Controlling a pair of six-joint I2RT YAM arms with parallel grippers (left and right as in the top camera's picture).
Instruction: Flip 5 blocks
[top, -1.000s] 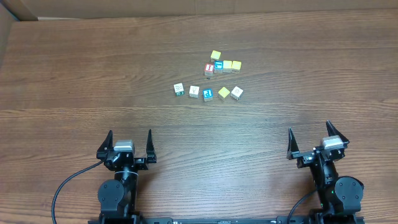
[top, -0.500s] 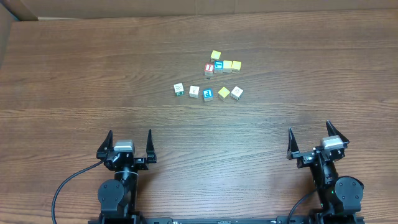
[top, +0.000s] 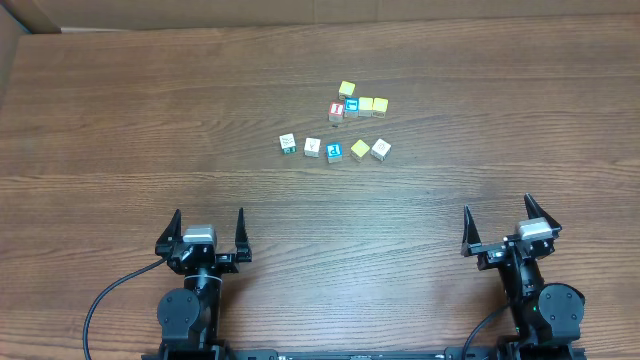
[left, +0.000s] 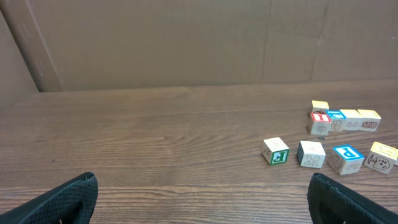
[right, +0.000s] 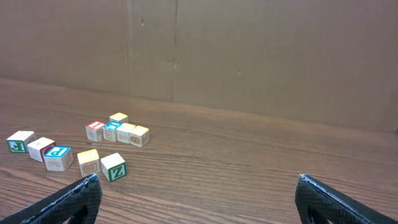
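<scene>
Two tools parked at the near table edge. Left tool (top: 208, 224): black fingers spread wide, nothing between them. Right tool (top: 497, 210): the same, fingers fully apart, empty. Both sit well apart from every block on the brown wood-grain table (top: 120, 120).

Ahead of them, roughly between the two arms, is a loose row of five small wooden alphabet blocks (top: 335, 152). From the left:
- white-topped block with a green side (top: 287, 144), standing slightly apart
- second white-topped block (top: 312, 147)
- blue-topped block with a white letter (top: 335, 153)
- yellow-topped block (top: 360, 149), turned a little
- white-topped end block (top: 381, 149)

Just beyond the row is another cluster. A red-topped cube (top: 337, 109), a blue-topped cube (top: 351, 106) and two pale yellow cubes (top: 373, 105) stand in a touching line. One yellow cube (top: 347, 89) is behind them.

A brown cardboard wall (left: 186, 43) closes the far edge.
</scene>
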